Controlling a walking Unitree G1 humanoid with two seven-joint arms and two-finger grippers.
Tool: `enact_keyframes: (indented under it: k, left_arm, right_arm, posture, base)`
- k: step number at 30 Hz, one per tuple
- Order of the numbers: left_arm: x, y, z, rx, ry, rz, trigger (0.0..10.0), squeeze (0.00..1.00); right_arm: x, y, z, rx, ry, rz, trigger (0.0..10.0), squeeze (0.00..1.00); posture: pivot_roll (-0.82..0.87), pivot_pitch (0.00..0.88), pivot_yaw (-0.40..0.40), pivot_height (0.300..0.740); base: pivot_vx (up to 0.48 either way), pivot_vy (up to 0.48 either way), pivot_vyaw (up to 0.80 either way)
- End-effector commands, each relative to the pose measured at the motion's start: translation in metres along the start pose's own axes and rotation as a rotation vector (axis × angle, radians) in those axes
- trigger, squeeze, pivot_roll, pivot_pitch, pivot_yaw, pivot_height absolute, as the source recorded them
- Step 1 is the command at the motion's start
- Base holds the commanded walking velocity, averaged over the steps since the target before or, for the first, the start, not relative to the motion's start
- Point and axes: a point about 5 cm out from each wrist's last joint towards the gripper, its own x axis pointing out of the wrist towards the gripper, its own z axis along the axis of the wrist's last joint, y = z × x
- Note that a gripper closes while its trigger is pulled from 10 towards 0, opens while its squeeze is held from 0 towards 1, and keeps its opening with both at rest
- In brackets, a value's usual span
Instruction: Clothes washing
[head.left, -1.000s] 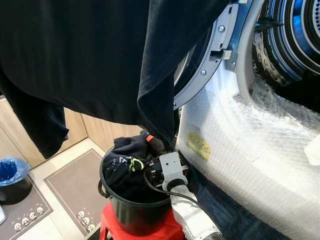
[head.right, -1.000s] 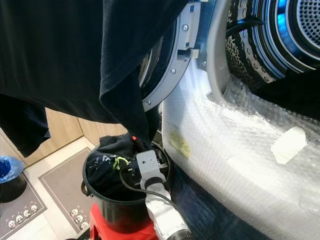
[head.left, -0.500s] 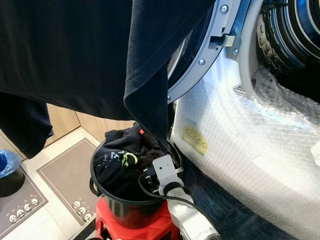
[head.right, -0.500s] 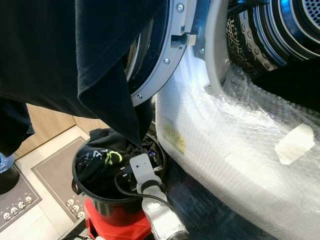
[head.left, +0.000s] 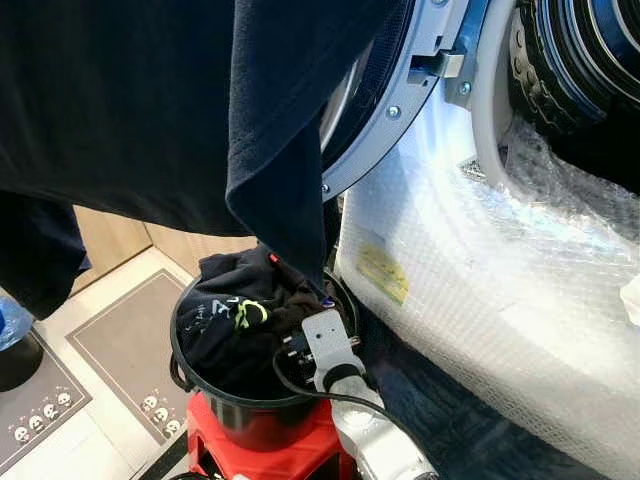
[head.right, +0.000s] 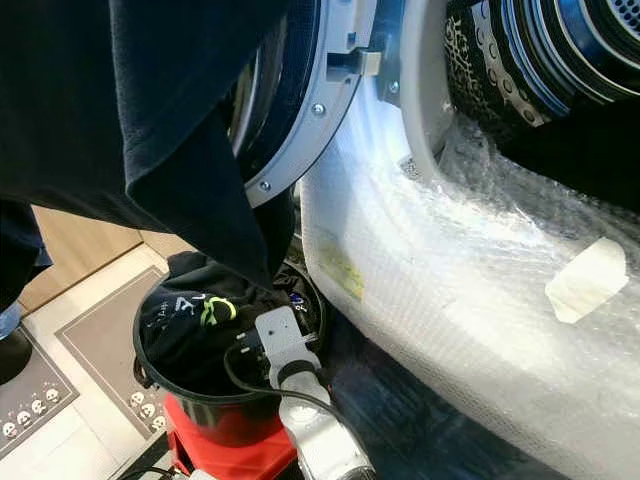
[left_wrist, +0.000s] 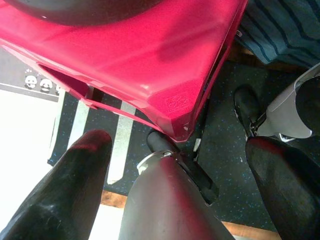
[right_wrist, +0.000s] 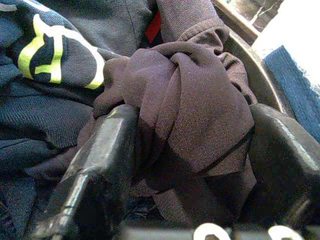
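Reaching down into the black bucket (head.left: 245, 400), the right end effector (right_wrist: 187, 165) has its two black fingers (right_wrist: 100, 155) spread on either side of a bunched brown cloth (right_wrist: 195, 115), so it looks set to pinch that piece; it is not clenched yet, and I judge it is about to take hold. The bucket sits on a red stool (head.left: 265, 455), which lifts the clothes closer to the washer (head.right: 450, 290), just beside it. The washer's door (head.left: 385, 110) stands open, likely so clothes can go into the drum (head.right: 560, 50). Bubble wrap covers the washer's front. A big dark cloth (head.left: 150, 100) hangs across the top of the head views and hides what holds it up, so I cannot tell what it hangs from. A dark top with a yellow-green mark (head.right: 212, 312) lies on the pile in the bucket. The left end effector (left_wrist: 185, 165) hangs low by the stool's side, fingers apart and holding nothing. Between them a shiny rounded part blocks the middle, and I cannot tell what it is. Most of the drum's inside is cut off or dark.
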Motion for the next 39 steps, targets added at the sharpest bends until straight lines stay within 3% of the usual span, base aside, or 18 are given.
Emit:
enact_keyframes:
  k: [1,32,34,36,37,38,39]
  left_arm:
    - [-0.033,-0.046,-0.081,-0.057,0.312,-0.140,10.0,0.00]
    - [-0.028,-0.041,-0.073,-0.054,0.298,-0.129,10.0,0.00]
    - [-0.027,-0.040,-0.072,-0.052,0.296,-0.126,10.0,0.00]
    - [-0.025,-0.038,-0.069,-0.047,0.292,-0.122,10.0,0.00]
    - [-0.024,-0.037,-0.068,-0.044,0.290,-0.120,10.0,0.00]
    - [-0.024,-0.037,-0.067,-0.042,0.289,-0.119,10.0,0.00]
    - [-0.022,-0.035,-0.065,-0.035,0.284,-0.115,10.0,0.00]
  right_arm:
    - [-0.006,0.038,0.020,0.099,-0.028,0.074,0.0,0.00]
    - [-0.007,0.044,0.028,0.106,-0.052,0.119,0.0,0.00]
    - [-0.007,0.043,0.030,0.122,-0.058,0.139,0.0,0.00]
    - [-0.008,0.042,0.035,0.195,-0.090,0.250,0.0,0.00]
    - [-0.009,0.039,0.036,0.230,-0.099,0.267,8.5,0.00]
    - [-0.009,0.037,0.037,0.254,-0.105,0.278,8.5,0.00]
    - [-0.012,0.032,0.040,0.316,-0.141,0.322,9.3,0.00]
  posture:
    - [0.08,0.237,-0.088,0.740]
    - [0.07,0.202,-0.096,0.740]
    - [0.06,0.194,-0.096,0.740]
    - [0.06,0.180,-0.095,0.740]
    - [0.05,0.174,-0.095,0.740]
    - [0.05,0.171,-0.095,0.740]
    - [0.04,0.156,-0.092,0.740]
  base:
    - [0.000,0.000,0.00]
    - [0.000,0.000,0.00]
    - [0.000,0.000,0.00]
    - [0.000,0.000,0.00]
    - [0.000,0.000,0.00]
    - [0.000,0.000,0.00]
    - [0.000,0.000,0.00]
